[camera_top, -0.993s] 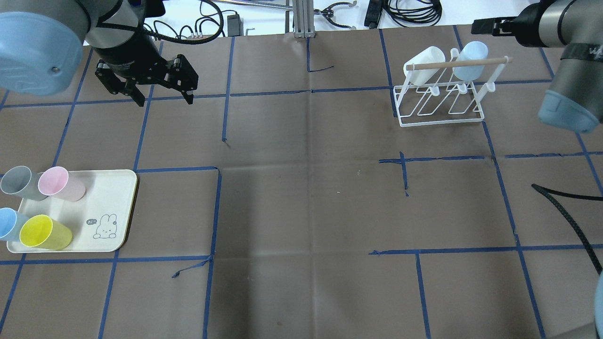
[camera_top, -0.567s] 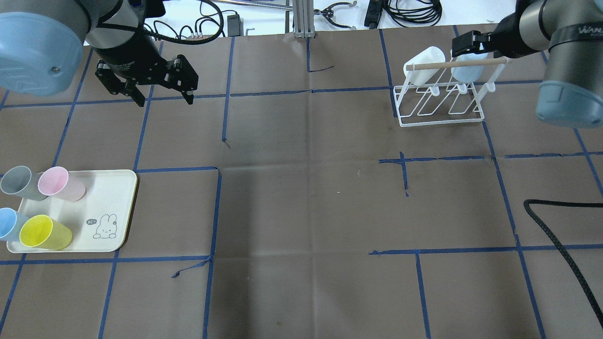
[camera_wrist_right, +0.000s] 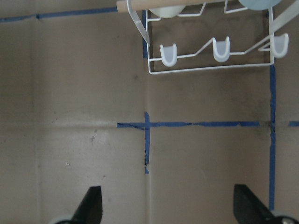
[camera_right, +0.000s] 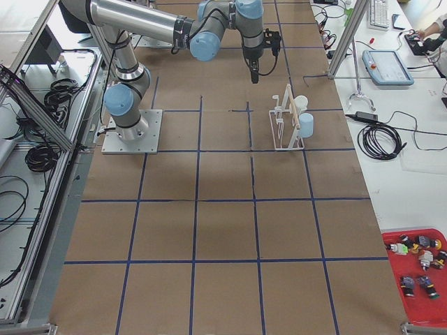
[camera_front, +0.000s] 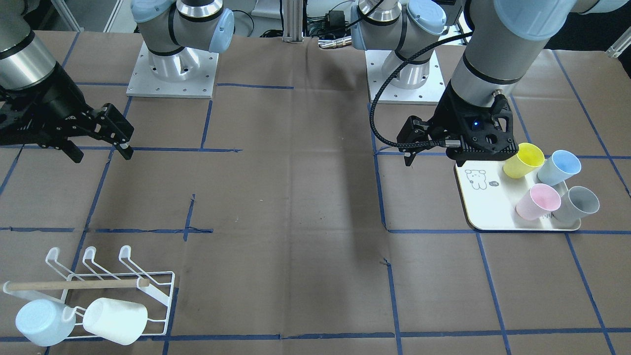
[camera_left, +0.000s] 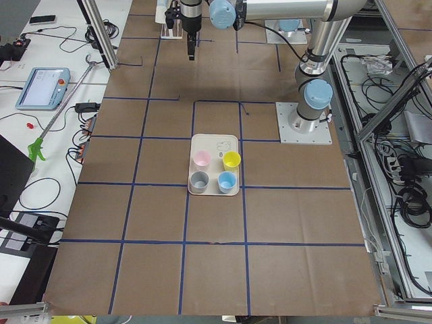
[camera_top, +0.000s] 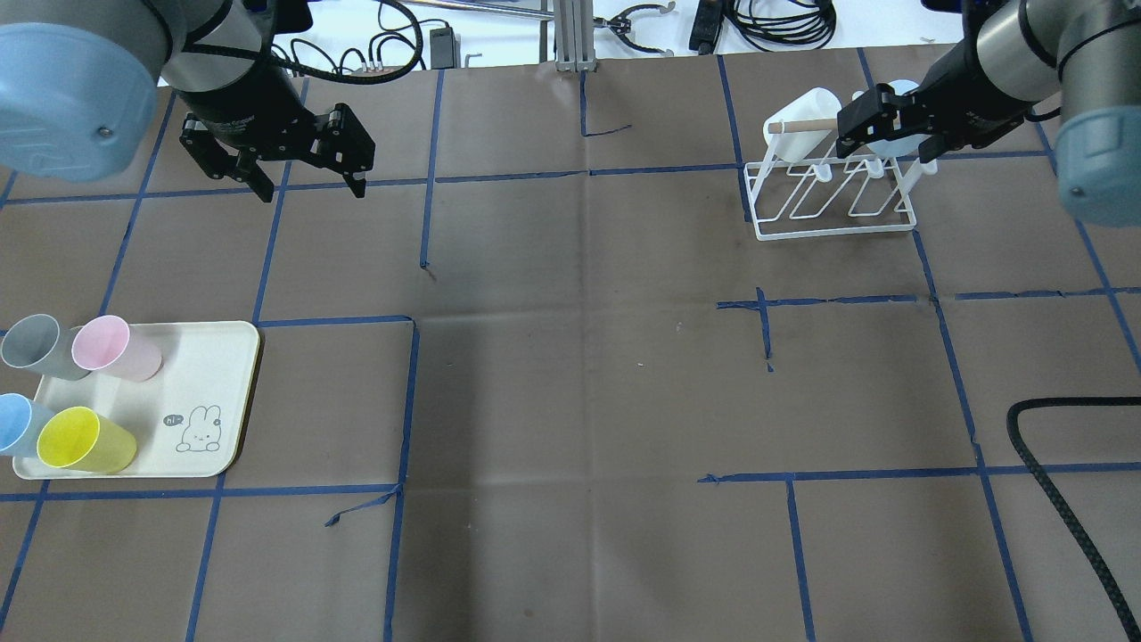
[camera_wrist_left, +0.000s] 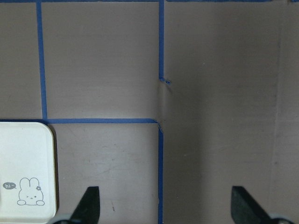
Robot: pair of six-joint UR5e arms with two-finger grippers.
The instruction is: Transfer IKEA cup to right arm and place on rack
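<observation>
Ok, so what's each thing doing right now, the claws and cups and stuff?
Left gripper, open and empty.
Right gripper, open and empty.
Rack, standing, two cups on it.
White cup, hung on rack.
Blue cup, hung on rack.
Tray, flat, four upright cups on it.

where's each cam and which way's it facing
Front-facing: across the table, facing the robot; left arm on its right, right gripper left.
Overhead: behind the robot, looking forward and down; left gripper left, right arm right.
Exterior left: robot's left table end; left arm near, tray.
Exterior right: right end; right arm near, rack.
Left wrist: looks down; own fingertips, tray corner.
Right wrist: looks down; own fingertips, rack.
Shared: front-facing and overhead both show tray and rack.
</observation>
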